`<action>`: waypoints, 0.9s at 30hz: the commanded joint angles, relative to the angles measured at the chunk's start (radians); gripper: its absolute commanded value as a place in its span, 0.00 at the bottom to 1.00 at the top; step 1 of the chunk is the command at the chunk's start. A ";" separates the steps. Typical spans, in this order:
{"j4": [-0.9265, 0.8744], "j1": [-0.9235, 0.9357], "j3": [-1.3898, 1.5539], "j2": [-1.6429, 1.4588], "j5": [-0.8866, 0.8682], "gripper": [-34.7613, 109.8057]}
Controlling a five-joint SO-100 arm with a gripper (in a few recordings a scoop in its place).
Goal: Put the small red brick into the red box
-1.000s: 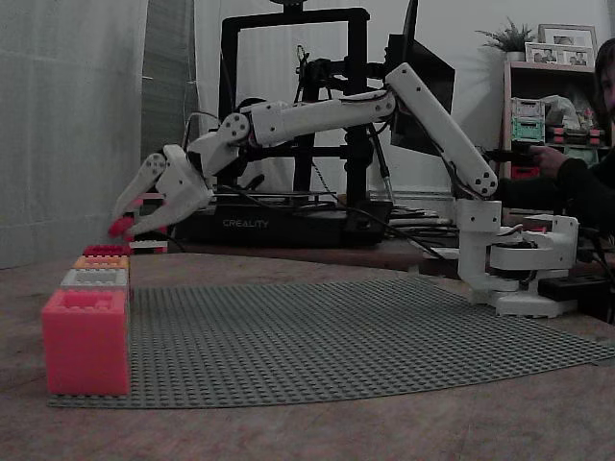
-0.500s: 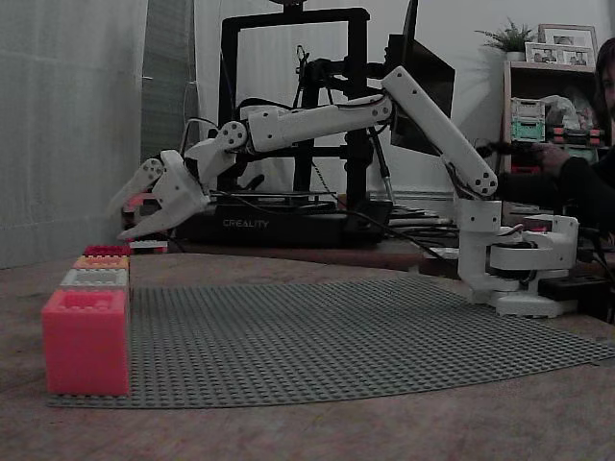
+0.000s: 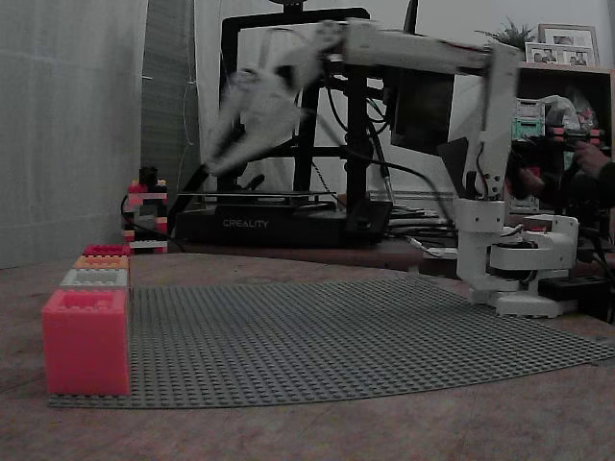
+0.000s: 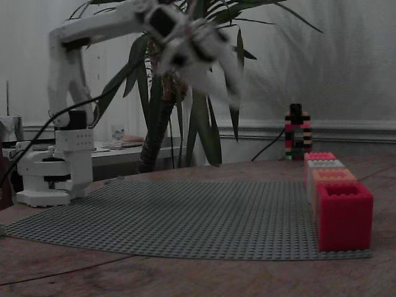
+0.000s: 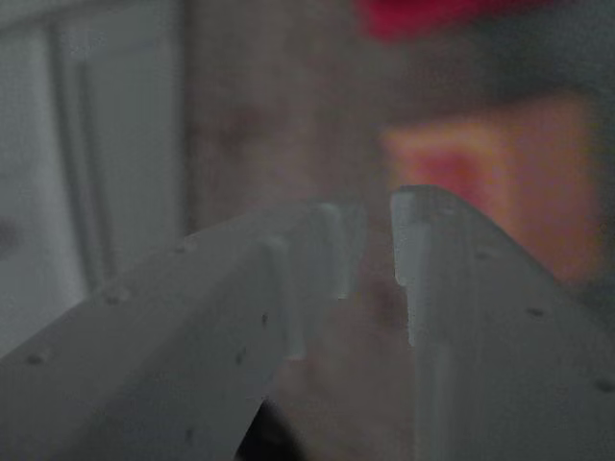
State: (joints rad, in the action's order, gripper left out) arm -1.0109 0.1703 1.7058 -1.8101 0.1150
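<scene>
Dim room, brown table [image 3: 384,432] carrying a grey studded baseplate [image 3: 336,327]. The white arm [image 3: 423,53] is raised high above it and blurred.

Four boxes line one edge of the plate. The red box [image 3: 106,250] is farthest in one fixed view, beyond the orange box [image 3: 101,261], grey box [image 3: 94,279] and coral box [image 3: 85,341].

The gripper [image 3: 226,144] has its fingers [image 5: 317,250] close, with a slit between and nothing red there; blur stops me judging closure.

The walls hide all contents, so I cannot place the small red brick. I judge this a retreat: keep high, stay clear of the rims, then check the red box from above.
</scene>
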 commanded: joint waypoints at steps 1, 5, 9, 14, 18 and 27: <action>-0.066 -0.015 0.446 -0.453 0.026 0.24; -0.130 -0.025 0.767 -0.775 0.029 0.24; -0.270 -0.043 0.925 -1.063 0.000 0.24; -0.325 -0.064 1.035 -1.246 -0.015 0.24; -0.385 -0.101 1.085 -1.385 -0.031 0.24; -0.397 -0.155 1.135 -1.411 -0.060 0.25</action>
State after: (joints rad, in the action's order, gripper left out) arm -1.3929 0.0230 2.8440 -3.2076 0.0552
